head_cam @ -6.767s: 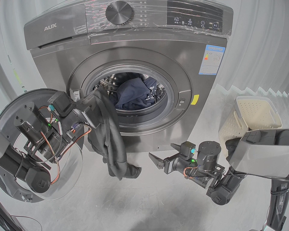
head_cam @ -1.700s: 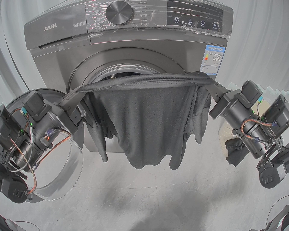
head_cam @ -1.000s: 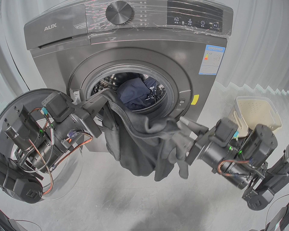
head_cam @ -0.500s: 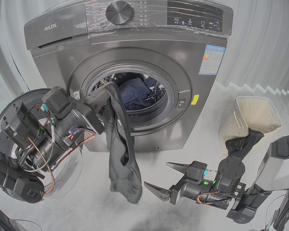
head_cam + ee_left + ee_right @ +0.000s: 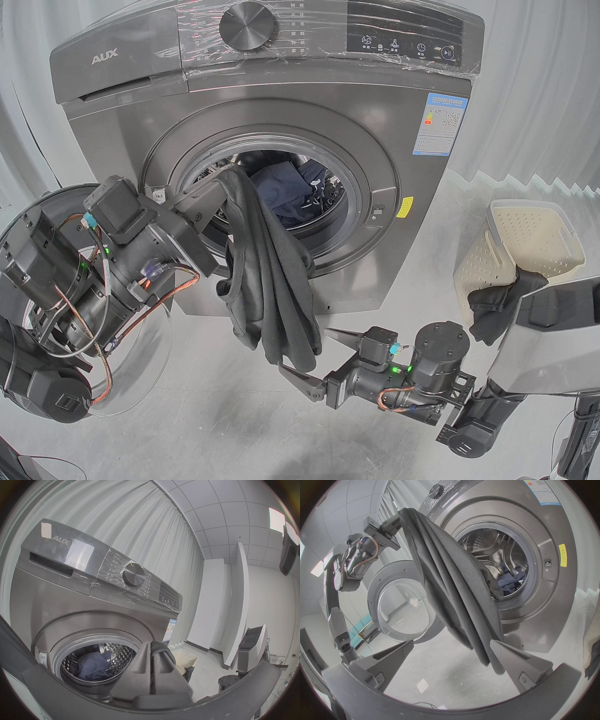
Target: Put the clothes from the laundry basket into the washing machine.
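A dark grey garment (image 5: 269,275) hangs from my left gripper (image 5: 222,181), which is shut on its top edge just in front of the washing machine's open drum (image 5: 350,206). In the left wrist view the closed fingers (image 5: 162,667) pinch the dark grey garment (image 5: 161,647). My right gripper (image 5: 306,350) is open, low, with the garment's lower end between its spread fingers. The right wrist view shows the garment (image 5: 456,583) draped down to one fingertip (image 5: 497,647). Navy clothes (image 5: 281,187) lie inside the drum. A dark cloth (image 5: 500,300) hangs over the cream laundry basket (image 5: 537,237).
The round glass door (image 5: 144,350) stands swung open at the left, behind my left arm. The basket leans on the floor to the right of the machine. Bare grey floor (image 5: 237,425) stretches in front.
My right gripper let go of the garment, dropped low and open, and has now come up and left under its hanging end. The garment swung toward the drum.
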{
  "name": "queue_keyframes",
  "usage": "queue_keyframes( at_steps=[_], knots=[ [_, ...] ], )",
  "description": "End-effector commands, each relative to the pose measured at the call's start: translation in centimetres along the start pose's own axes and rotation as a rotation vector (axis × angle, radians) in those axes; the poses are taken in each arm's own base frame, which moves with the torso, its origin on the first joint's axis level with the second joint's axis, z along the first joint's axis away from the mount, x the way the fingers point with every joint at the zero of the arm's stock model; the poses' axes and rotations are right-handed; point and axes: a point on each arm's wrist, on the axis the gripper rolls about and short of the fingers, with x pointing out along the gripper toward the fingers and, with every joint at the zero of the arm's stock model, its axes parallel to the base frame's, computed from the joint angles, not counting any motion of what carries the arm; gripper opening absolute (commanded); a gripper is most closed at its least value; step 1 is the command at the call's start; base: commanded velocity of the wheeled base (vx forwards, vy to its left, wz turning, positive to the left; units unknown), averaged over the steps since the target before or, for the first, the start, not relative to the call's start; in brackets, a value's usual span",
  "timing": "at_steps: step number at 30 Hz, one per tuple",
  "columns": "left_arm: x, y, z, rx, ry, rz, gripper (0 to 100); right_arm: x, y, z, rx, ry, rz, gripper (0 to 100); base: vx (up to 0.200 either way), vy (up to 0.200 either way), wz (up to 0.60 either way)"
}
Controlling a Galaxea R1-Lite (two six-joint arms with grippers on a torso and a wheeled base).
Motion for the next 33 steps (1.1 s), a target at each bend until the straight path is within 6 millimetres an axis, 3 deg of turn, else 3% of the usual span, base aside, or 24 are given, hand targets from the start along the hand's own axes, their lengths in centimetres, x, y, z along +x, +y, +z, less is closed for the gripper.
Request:
queue_keyframes(
  at_steps=[1,6,17,33],
  knots=[
    [0.0,0.0,0.1,0.002,-0.006,-0.001,0,2.6,-0.8,-1.5,-0.001,0.004,-0.009,100,0.0,0.0,0.0],
    [-0.1,-0.2,0.4,0.002,-0.015,-0.005,0,5.7,-1.8,-1.6,-0.008,-0.061,-0.022,100,0.0,0.0,0.0],
    [-0.1,-0.7,1.0,-0.005,-0.034,-0.02,0,9.2,-3.1,-2.1,-0.017,-0.116,-0.064,100,0.0,0.0,0.0],
    [-0.3,-0.9,1.2,-0.005,-0.039,-0.026,0,10.8,-4.9,-1.4,-0.025,-0.177,-0.104,100,0.0,0.0,0.0]
  ],
)
